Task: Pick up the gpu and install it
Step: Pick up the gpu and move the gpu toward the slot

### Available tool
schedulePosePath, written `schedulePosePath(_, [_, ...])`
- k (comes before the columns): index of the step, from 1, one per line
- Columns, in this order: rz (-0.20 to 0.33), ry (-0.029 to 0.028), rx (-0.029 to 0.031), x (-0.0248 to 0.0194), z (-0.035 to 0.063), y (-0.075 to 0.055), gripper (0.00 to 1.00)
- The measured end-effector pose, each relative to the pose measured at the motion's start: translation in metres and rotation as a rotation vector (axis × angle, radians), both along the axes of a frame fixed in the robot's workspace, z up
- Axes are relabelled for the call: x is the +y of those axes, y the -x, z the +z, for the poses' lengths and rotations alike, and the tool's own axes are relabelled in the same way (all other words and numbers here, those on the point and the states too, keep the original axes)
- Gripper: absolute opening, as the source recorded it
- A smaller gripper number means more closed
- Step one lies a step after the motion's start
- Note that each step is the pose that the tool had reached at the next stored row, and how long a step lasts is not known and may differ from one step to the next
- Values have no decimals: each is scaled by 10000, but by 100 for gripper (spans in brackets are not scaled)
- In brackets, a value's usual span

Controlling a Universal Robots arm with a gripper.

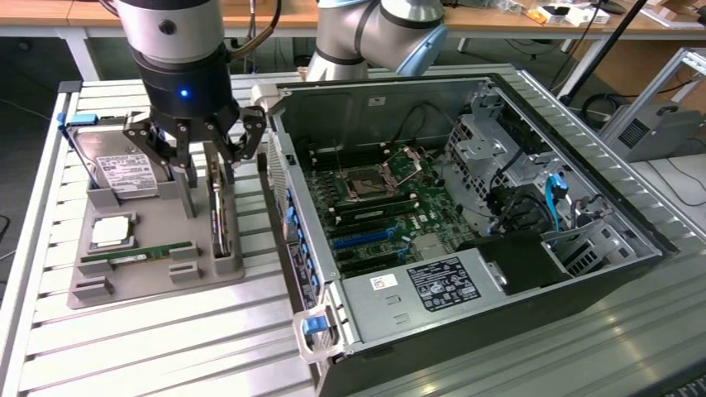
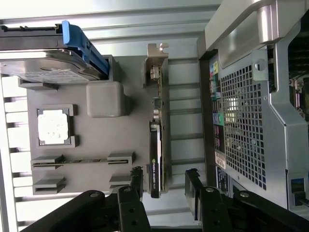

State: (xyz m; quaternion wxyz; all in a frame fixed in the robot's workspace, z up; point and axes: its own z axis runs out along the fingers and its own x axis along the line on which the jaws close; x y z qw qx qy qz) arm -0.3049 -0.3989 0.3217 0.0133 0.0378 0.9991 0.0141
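The gpu [image 1: 221,225] [image 2: 157,145] is a thin dark card with a silvery metal bracket. It stands edge-on in the grey holder tray [image 1: 155,285] [image 2: 186,104], beside the open computer case [image 1: 464,273] [image 2: 251,121]. My gripper [image 1: 207,198] [image 2: 164,183] hangs over one end of the card. It is open, with one finger [image 2: 136,181] on each side of the card. In the wrist view small gaps show between the card and the fingers. The motherboard [image 1: 369,211] lies exposed inside the case.
The tray also carries a silver hard drive [image 1: 121,169] [image 2: 38,60] in a blue caddy, a square processor chip [image 1: 114,231] [image 2: 54,124] and a green memory stick [image 1: 138,254] [image 2: 82,160]. The case wall [image 1: 281,207] rises close beside the tray. All of it rests on a slatted metal table [image 1: 165,347].
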Motion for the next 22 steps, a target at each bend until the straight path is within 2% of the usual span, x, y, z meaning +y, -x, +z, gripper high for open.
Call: schedulePosePath(22, [0, -1, -1, 0, -68, 0, 48])
